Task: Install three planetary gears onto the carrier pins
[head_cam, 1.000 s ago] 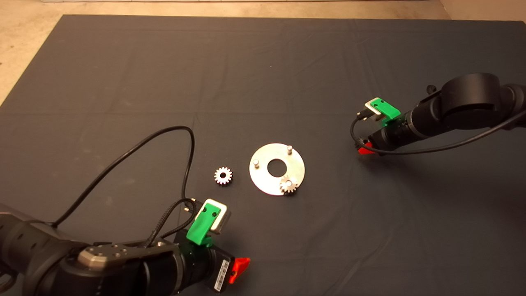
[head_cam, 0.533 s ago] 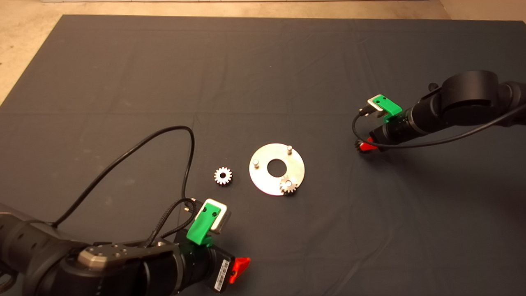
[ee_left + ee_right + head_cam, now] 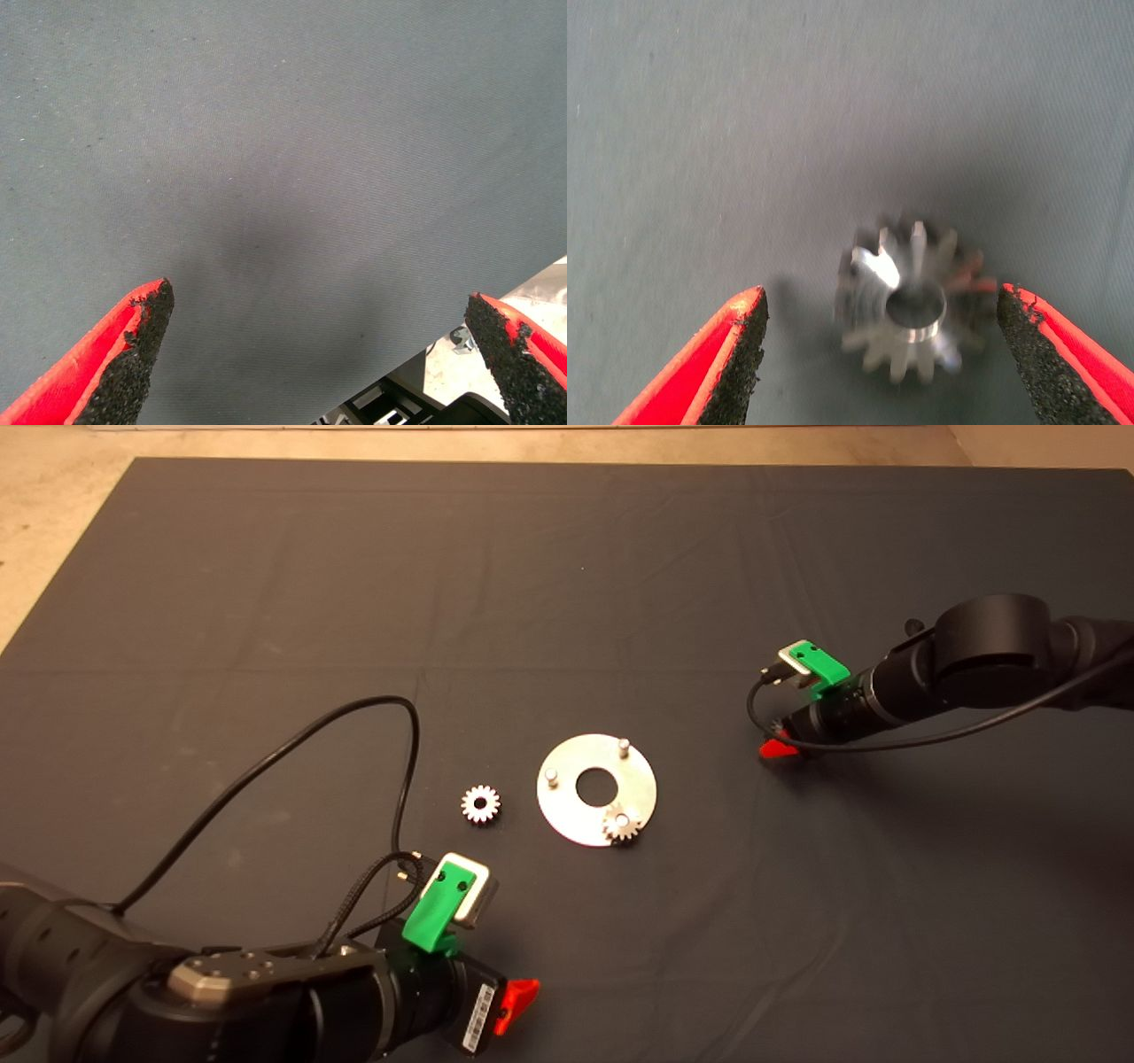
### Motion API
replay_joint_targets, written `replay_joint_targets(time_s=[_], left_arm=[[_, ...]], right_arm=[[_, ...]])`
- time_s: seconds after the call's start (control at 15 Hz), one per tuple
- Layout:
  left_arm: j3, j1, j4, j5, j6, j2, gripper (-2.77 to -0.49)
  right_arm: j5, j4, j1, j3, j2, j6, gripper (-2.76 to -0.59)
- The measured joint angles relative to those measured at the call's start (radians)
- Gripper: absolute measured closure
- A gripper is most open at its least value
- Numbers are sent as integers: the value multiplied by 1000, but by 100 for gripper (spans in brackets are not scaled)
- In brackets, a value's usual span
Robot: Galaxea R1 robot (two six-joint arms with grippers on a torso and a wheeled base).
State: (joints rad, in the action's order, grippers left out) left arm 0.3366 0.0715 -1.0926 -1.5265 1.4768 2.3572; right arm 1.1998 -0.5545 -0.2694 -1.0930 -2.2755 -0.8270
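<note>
My left gripper (image 3: 518, 999) parked at the mat's near edge, fingers spread wide over bare mat (image 3: 283, 159), one gear (image 3: 481, 804) lying loose beside the disc (image 3: 597, 789), another gear (image 3: 623, 825) seated on a pin, two pins (image 3: 552, 776) bare, my right gripper (image 3: 881, 354) farther off, fingers wide around a third gear (image 3: 914, 297) lying flat, not touching it.

Shiny metal gear (image 3: 908, 301) on matt woven cloth mat (image 3: 788, 115).
</note>
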Motion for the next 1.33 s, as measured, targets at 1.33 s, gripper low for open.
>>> replay_joint_targets(time_s=[1.33], left_arm=[[0, 0, 0, 0, 0, 0, -236]], right_arm=[[-1, 1, 0, -23, -4, 15, -112]])
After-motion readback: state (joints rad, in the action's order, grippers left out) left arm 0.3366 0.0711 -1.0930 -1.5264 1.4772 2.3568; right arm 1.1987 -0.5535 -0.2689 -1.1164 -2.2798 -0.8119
